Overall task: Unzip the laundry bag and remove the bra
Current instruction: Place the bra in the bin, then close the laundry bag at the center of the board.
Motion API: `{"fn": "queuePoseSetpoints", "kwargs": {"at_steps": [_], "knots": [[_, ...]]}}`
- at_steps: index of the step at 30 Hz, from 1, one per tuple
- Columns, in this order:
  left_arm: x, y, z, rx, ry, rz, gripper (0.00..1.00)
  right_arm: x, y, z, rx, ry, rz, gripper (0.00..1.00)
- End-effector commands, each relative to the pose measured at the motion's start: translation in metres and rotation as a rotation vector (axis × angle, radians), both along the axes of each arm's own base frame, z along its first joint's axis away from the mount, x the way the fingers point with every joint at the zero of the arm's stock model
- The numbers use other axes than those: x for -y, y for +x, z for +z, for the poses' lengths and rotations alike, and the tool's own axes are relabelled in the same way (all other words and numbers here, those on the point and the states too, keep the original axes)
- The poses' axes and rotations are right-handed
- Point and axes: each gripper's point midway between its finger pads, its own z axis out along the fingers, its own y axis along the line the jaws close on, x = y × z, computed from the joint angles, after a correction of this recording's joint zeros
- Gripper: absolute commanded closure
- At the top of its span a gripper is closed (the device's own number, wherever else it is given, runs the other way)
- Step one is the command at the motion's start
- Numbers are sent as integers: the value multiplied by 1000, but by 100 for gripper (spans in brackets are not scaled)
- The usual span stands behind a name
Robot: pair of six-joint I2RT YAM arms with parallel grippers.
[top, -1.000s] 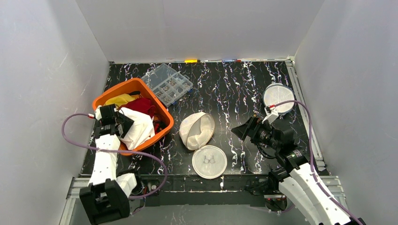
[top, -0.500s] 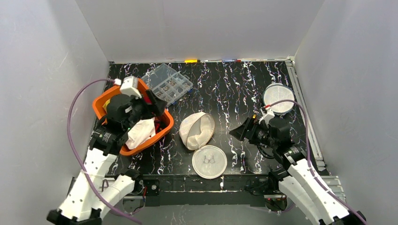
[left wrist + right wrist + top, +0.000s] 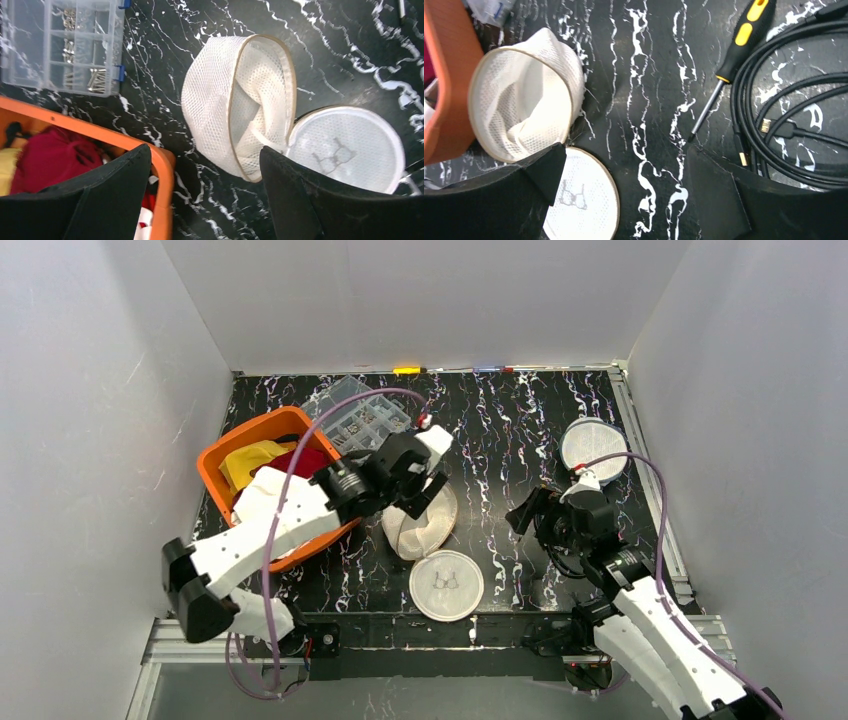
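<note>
**Bag unzipped, grippers empty**

The left gripper (image 3: pixel 204 152) is released and empty. The laundry bag (image 3: pixel 215 95) lies just beyond it, mouth open. The mesh should be light and limp (I judge), so pinch the white fold (image 3: pixel 252 110) inside. The right gripper (image 3: pixel 626 150) is released too.

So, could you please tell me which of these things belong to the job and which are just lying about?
Job: laundry bag, its opened lid, left gripper and right gripper, both open.
Lying about: organiser box, screwdriver, black cable, second mesh disc, orange basket of clothes.
</note>
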Motion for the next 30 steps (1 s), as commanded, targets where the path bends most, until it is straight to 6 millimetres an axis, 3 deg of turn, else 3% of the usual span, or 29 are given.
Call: {"fn": "queuePoseSetpoints", "kwargs": {"at_steps": [1, 5, 13, 16, 19, 24, 30], "knots": [[-7, 9, -3, -21, 277, -129, 23, -8, -1, 7, 15, 51, 13, 1], [-1, 23, -35, -68, 451, -167, 22, -20, -15, 1, -39, 85, 101, 1], [23, 47, -83, -104, 572, -226, 29, -28, -34, 7, -60, 130, 177, 1], [31, 54, -92, -103, 572, -228, 34, -29, -39, 8, -64, 143, 188, 1], [32, 59, -100, -119, 575, -222, 50, -29, -43, 7, -71, 150, 193, 1], [29, 61, -91, -112, 496, -156, 98, -31, -48, 3, -93, 171, 193, 1], [20, 57, -58, -97, 227, 93, 100, -35, -53, -15, -181, 175, 198, 1]]}}
